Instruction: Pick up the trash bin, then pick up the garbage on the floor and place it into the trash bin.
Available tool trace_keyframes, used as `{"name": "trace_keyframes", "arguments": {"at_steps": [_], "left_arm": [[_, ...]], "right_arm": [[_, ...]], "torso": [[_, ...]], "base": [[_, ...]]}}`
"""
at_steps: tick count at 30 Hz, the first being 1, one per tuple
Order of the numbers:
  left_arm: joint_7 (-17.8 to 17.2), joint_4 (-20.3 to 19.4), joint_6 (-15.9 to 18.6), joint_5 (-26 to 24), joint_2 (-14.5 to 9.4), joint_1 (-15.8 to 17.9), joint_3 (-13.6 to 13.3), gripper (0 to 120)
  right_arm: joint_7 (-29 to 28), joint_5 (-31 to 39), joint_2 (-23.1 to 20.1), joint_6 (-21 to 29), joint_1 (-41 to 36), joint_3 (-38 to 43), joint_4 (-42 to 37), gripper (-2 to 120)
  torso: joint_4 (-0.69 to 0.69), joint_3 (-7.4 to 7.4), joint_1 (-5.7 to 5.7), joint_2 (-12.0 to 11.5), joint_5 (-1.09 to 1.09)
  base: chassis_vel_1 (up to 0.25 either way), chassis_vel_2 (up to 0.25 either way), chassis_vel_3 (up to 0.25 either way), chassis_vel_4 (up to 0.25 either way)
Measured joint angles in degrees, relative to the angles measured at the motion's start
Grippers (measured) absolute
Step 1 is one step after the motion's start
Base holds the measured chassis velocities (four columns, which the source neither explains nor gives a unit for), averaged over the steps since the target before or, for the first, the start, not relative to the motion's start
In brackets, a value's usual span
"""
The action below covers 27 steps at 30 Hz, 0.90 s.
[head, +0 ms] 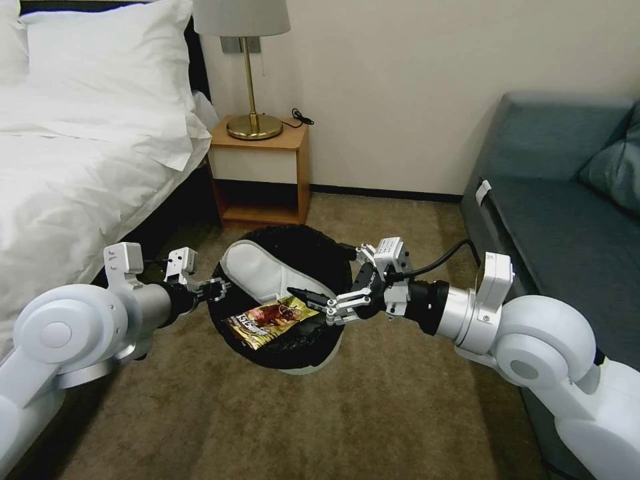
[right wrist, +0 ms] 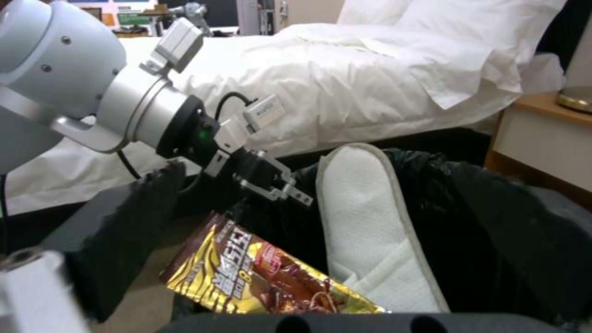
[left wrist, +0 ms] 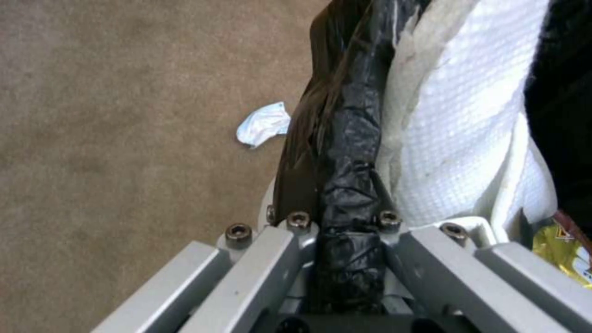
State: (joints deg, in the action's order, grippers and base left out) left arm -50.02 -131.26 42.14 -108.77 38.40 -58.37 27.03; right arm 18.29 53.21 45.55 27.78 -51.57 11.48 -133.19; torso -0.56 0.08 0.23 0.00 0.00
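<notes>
The round trash bin lined with crinkled black plastic (head: 313,257) is held above the carpet. The left end effector (head: 219,288) is clamped on its rim. The right end effector (head: 312,301) stands open over the gold-brown snack wrapper (head: 270,320), which lies inside the bin beside a flat white slipper (head: 260,272).

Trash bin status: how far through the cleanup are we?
Done: the left gripper is clamped on the trash bin rim, holding it up, with a white slipper inside. In hand: the open right gripper is over a snack wrapper lying in the bin. Left: a crumpled face mask on the carpet.
</notes>
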Motion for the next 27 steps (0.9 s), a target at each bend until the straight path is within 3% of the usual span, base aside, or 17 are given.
{"name": "trace_keyframes", "arguments": {"at_steps": [7,14,16,19,22,24,27], "left_arm": [[0.1,0.1,0.0,0.0,0.1,0.0,0.0,3],[0.7,0.4,0.0,1.3,0.2,-0.8,-0.1,3],[1.3,0.8,0.0,3.1,0.4,-0.9,-0.1,3],[4.7,2.2,0.0,10.8,1.1,-1.1,0.7,3],[6.4,2.6,0.0,13.5,1.3,-1.2,1.1,3],[9.0,3.9,0.0,17.3,1.7,-1.5,2.5,3],[9.1,4.7,0.0,18.1,2.1,-1.6,3.5,3]], "right_arm": [[-2.3,0.8,1.2,-0.3,1.2,0.3,0.0,114],[-8.9,4.5,3.8,-1.9,6.3,2.9,0.7,112],[-11.3,5.0,4.6,-2.2,7.9,3.2,1.1,111],[-21.8,5.5,6.4,-3.0,10.6,4.0,2.8,102],[-24.4,5.2,6.5,-3.4,10.2,4.7,3.4,101],[-28.4,3.4,6.3,-5.5,6.1,6.8,4.4,100],[-29.9,2.2,6.4,-6.2,1.3,10.0,4.8,100]], "torso": [[0.00,0.00,0.00,0.0,0.00],[0.00,0.00,0.00,0.0,0.00],[0.00,0.00,0.00,0.0,0.01],[0.02,0.00,0.00,0.0,-0.01],[0.02,0.00,0.00,0.0,-0.01],[0.00,0.00,0.00,0.0,0.02],[-0.01,0.00,0.00,0.0,0.00]], "base": [[0.000,0.000,0.000,0.000],[0.000,0.000,0.000,0.000],[0.000,0.000,0.000,0.000],[0.000,0.000,0.000,0.000],[0.000,0.000,0.000,0.000],[0.000,0.000,0.000,0.000],[0.000,0.000,0.000,0.000]]}}
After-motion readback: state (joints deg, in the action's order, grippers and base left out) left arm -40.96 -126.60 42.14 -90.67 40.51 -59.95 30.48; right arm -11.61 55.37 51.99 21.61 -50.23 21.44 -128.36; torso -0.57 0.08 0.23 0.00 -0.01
